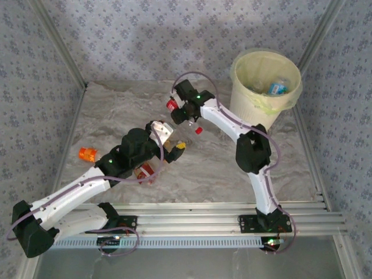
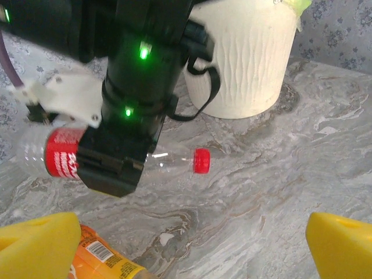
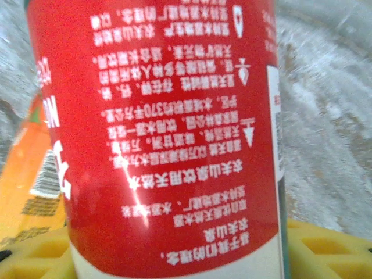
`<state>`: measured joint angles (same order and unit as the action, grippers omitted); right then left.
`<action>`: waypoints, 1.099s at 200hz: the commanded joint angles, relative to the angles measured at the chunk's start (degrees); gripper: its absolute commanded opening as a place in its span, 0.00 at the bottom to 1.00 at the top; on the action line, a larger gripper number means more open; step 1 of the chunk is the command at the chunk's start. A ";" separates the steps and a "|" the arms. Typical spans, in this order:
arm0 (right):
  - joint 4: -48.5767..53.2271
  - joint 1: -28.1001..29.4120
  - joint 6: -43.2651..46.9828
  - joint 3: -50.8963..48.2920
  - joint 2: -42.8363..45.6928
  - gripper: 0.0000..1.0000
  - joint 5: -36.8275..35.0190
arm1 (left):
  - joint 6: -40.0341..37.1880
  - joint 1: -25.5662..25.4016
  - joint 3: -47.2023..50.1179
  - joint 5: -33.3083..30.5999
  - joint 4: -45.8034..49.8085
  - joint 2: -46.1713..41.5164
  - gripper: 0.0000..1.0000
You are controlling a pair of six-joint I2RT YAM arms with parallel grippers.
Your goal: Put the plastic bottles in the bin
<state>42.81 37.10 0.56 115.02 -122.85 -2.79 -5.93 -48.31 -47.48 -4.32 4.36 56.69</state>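
My right gripper (image 1: 185, 113) is shut on a clear bottle with a red label (image 3: 163, 128) and red cap (image 2: 201, 160), held lying sideways low over the table, left of the bin (image 1: 266, 104). The bin is a cream bucket with a yellow-green liner, and bottles (image 1: 278, 87) lie inside it. Just in front of that bottle, my left gripper (image 2: 189, 244) stands open with its yellow fingers (image 2: 343, 244) spread wide. An orange bottle (image 2: 99, 256) lies beside its left finger. Another orange bottle (image 1: 87, 154) lies at the table's left.
The right arm's black wrist (image 2: 133, 99) hangs close in front of the left gripper. The bin's ribbed wall (image 2: 244, 58) stands behind it. Metal rails (image 1: 203, 218) run along the near edge, and patterned walls close the table in.
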 commanded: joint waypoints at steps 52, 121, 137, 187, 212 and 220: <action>-1.14 -2.50 -1.96 -4.84 16.23 0.67 -1.10 | 3.26 0.58 1.08 0.36 -4.46 -1.58 1.00; -1.45 -8.72 -2.88 -5.30 27.05 0.68 -2.88 | 4.05 1.32 0.91 2.04 -4.45 -2.05 1.00; -2.04 -11.18 -3.43 -5.15 28.77 0.69 -3.44 | 4.05 1.69 0.74 2.25 -4.34 -2.16 1.00; -6.65 -20.28 -8.47 -4.32 31.63 0.69 -5.24 | 3.93 2.08 0.75 2.59 -4.19 -1.85 1.00; -7.21 -23.21 -10.29 -1.45 30.18 0.69 -6.37 | 4.16 2.07 0.46 3.20 -3.84 -1.14 1.00; -7.17 -24.01 -10.56 -0.30 29.45 0.69 -6.57 | 4.18 2.09 0.38 3.32 -3.75 -1.00 1.00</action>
<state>37.74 14.79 -6.90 110.69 -92.68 -7.51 -2.37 -46.48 -46.26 -2.31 1.48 55.55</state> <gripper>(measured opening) 0.691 0.994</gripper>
